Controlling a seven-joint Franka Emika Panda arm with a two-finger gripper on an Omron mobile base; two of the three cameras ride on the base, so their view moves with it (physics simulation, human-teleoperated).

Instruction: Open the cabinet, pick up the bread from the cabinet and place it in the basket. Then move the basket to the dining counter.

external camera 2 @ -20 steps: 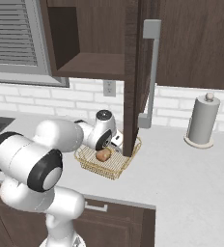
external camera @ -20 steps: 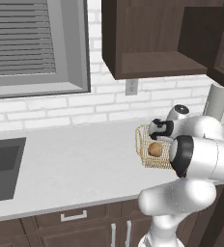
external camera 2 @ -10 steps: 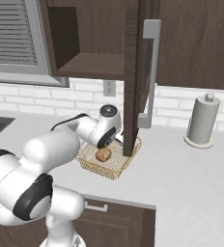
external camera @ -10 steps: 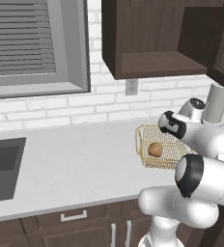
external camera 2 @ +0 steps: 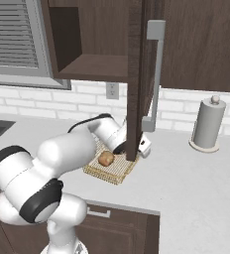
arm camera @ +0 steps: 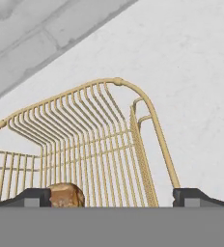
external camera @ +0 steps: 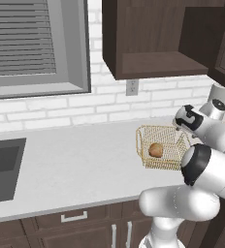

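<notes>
We see the bread (external camera: 155,149), a small round brown bun, lying inside the basket (external camera: 146,135). The basket is made of gold wire and sits on the light grey worktop (external camera: 75,169), under the cabinet (external camera: 153,38). The cabinet door (external camera 2: 135,74) stands open, with its long silver handle (external camera 2: 156,74) facing us in the right base view. The shelf inside looks bare.

In the hand view we look down into the basket (arm camera: 90,144), and the bread (arm camera: 65,195) peeks up at the bottom edge. The gripper (arm camera: 111,198) has its two dark fingers (arm camera: 34,197) wide apart, one on each side of the basket's wall. They hold nothing. We cannot tell if they touch the wire.

In the right base view the gripper (external camera 2: 137,149) is low down by the far side of the basket (external camera 2: 114,171), partly hidden behind the open door. The bread (external camera 2: 106,158) shows just beside it.

A paper towel roll (external camera 2: 206,124) stands on the worktop, well apart to the right. A sink (external camera: 0,167) is far to the left, below a window with blinds (external camera: 22,38). A white brick wall (external camera: 61,109) runs behind it all.
</notes>
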